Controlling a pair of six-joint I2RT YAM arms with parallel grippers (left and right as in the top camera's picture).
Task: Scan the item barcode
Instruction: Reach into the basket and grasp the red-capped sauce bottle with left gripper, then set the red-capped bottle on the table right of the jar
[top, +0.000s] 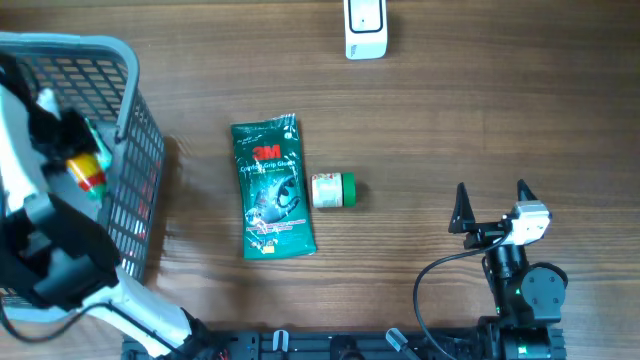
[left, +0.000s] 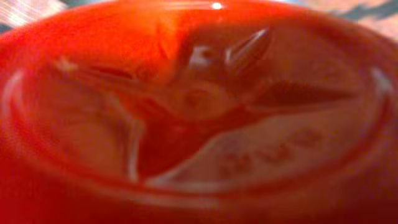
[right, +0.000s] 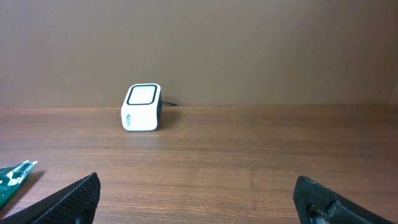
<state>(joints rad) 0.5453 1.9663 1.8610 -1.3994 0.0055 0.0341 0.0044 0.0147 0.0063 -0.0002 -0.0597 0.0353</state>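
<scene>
Inside the basket (top: 140, 190), the left hand (top: 62, 135) is right at the bottle (top: 88, 170); I cannot tell whether it grips it. Once the grip is sure, it should lift straight up, clear of the basket wall. The right hand (top: 491, 190), well away from the basket, gapes empty.

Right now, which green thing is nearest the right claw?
The small green-capped bottle; the flat green packet beside it lies farther from the right gripper.

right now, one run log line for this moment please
left gripper: in basket, at red cap, grip unclear | right gripper: open, empty | scanner: untouched | scan: not yet done
</scene>
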